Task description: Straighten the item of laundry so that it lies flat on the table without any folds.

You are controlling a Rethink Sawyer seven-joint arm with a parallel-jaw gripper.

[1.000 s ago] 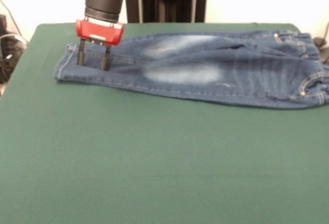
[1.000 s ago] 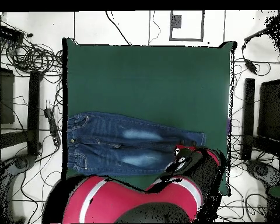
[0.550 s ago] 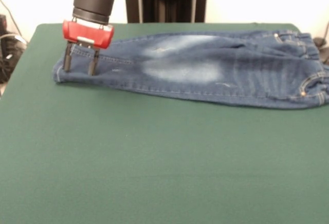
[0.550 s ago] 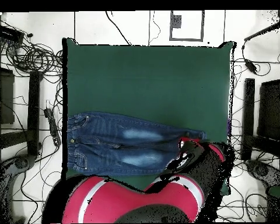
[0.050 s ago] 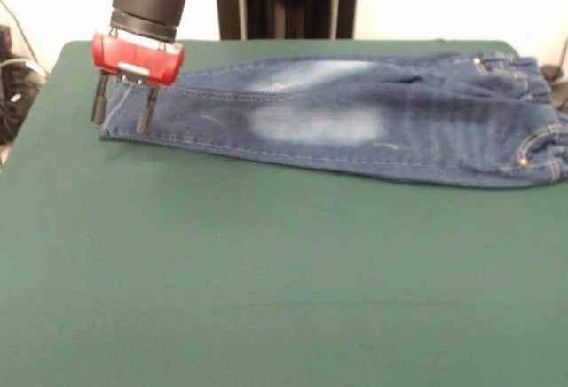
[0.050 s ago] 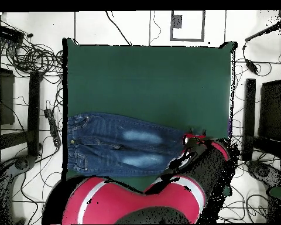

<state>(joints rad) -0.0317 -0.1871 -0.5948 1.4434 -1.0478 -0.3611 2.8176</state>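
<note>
The item of laundry (image 5: 355,125), a small pair of dark blue jeans with pale thigh patches, lies stretched across the far part of the green table (image 5: 266,272). Its waistband is at the right and its leg hems at the left. My gripper (image 5: 120,114) hangs at the leg hems, open. One finger is over the denim and the other is at the hem's outer edge. In the overhead view the jeans (image 6: 122,143) lie near the table's (image 6: 143,76) lower edge, and the gripper (image 6: 195,136) sits at their right end, with the arm covering the hems.
The waistband reaches close to the table's right edge (image 5: 532,59) in the front view. A black stand (image 5: 288,1) rises behind the table. Cables (image 6: 26,55) and dark equipment (image 6: 248,117) surround the table in the overhead view.
My gripper has moved left along the jeans leg, from over the lower leg to the hem edge, and has risen slightly. The jeans lie much as before.
</note>
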